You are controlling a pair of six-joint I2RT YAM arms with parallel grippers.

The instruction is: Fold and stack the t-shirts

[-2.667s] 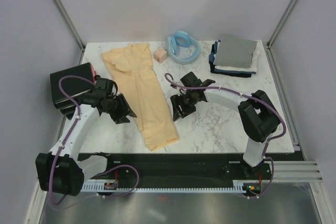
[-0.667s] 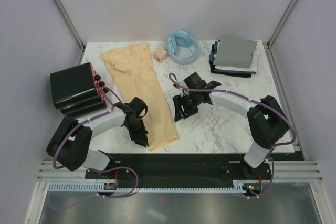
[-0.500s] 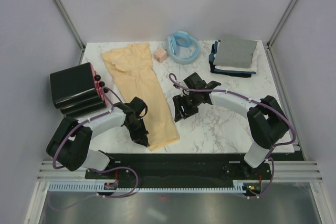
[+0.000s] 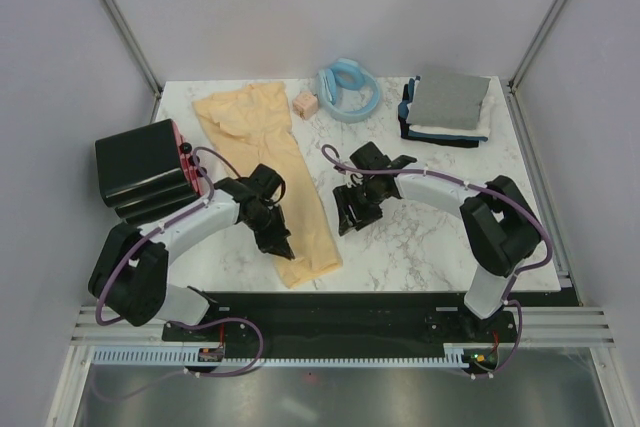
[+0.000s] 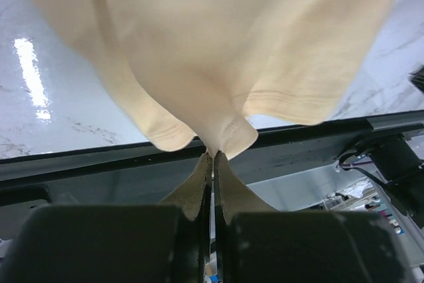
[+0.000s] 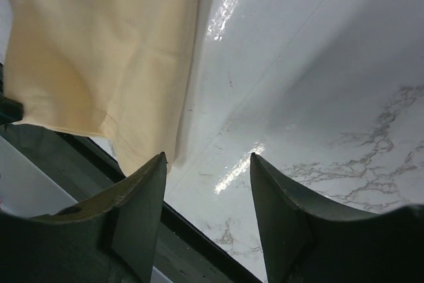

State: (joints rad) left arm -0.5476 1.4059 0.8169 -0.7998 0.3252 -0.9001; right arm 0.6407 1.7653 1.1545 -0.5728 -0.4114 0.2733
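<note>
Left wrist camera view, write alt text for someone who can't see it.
The left gripper is shut on the hem of a pale yellow-cream cloth t-shirt, its two dark fingers pressed together on a pinch of fabric. The cloth spreads over a glossy white marble table.

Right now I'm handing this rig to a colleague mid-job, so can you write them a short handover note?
Left gripper: shut on the near hem of the cream t-shirt.
Right gripper: open, empty, over the table beside that shirt's near right edge.
Done: folded stack, grey on top, at the far right corner.
Left: fold the cream t-shirt, add it to the stack.
</note>
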